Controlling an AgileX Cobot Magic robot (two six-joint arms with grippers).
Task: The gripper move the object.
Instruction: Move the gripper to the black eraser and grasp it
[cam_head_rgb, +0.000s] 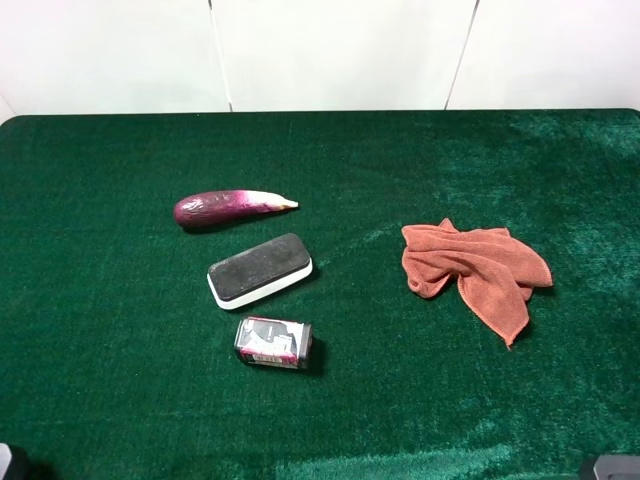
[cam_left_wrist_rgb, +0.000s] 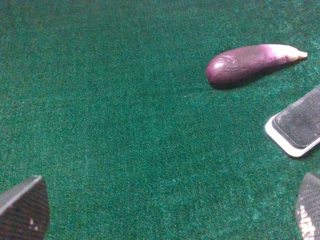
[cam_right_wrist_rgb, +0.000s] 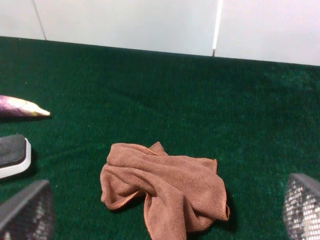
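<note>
Closest to the near edge lies a small crushed can (cam_head_rgb: 273, 342). Just beyond it is the eraser (cam_head_rgb: 260, 270), slanted and felt side up, left of centre on the green tabletop (cam_head_rgb: 120, 400), with an eggplant (cam_head_rgb: 232, 208) farther back. An orange cloth (cam_head_rgb: 475, 268) lies well to the right. The left hand (cam_left_wrist_rgb: 167, 210) and right hand (cam_right_wrist_rgb: 164, 207) are both released, fingers spread, grasping nothing. Likely trouble: fingers coming down around the eraser could knock the can or eggplant, and a grip not squared to its slant may slip.

eraser (cam_left_wrist_rgb: 299, 125): sliced off at the edge in both wrist views
eggplant (cam_right_wrist_rgb: 20, 107): just the tip, right wrist view
can (cam_head_rgb: 273, 343): label unreadable
</note>
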